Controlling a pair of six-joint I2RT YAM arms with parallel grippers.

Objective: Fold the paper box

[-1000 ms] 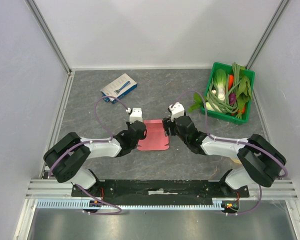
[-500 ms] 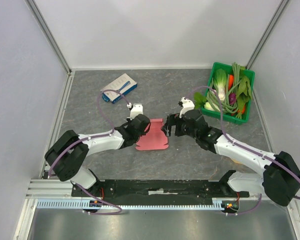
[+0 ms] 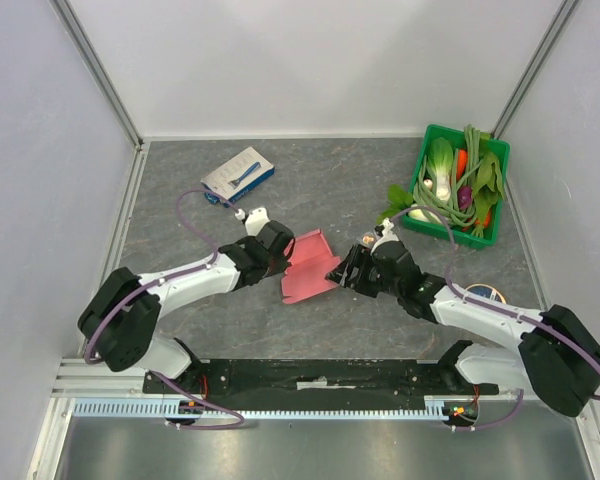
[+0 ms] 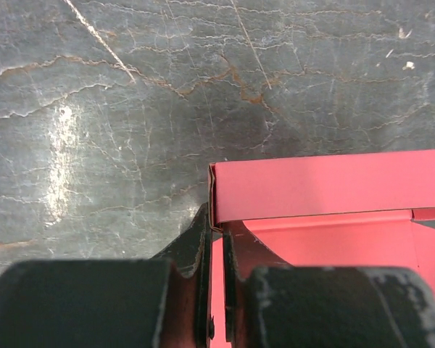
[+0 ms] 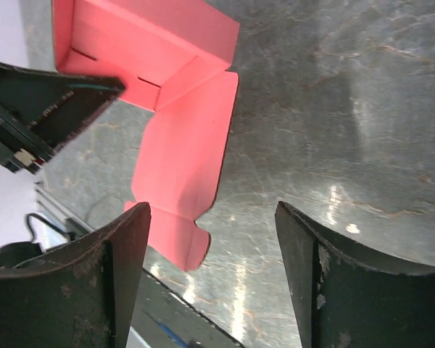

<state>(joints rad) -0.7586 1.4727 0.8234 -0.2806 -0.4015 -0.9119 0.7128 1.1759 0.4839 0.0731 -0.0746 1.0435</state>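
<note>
The worktop (image 3: 330, 190) is a dark grey, stone-look slab with pale and rusty veins. Plain white walls (image 3: 310, 60) close it in on three sides, and an aluminium rail (image 3: 100, 380) runs along the near edge. At the far right stands a green bin (image 3: 450, 232) heaped with vegetables (image 3: 450, 180); at the far left lies a white-and-blue box (image 3: 238, 174), well apart from everything else.

The paper box (image 3: 310, 265) sits mid-worktop between the two arms, pink-red and partly formed.

From above, the left pincer (image 3: 283, 250) meets the box's left side and the right pincer (image 3: 340, 272) sits just beside its right edge, but the grip itself is too small to read there.

The left wrist camera settles it. The fingers (image 4: 196, 246) are pinched nearly together on the corner of a side wall that stands folded up from the base.

The right wrist view shows what the others do not. Here the pincer's fingers (image 5: 127, 246) are spread wide with nothing between them but bare stone and the edge of a flat flap. That flap is held up off the worktop and ends in a notched tab. The upright walls meet at a corner farther off, next to the dark finger of the other arm.
</note>
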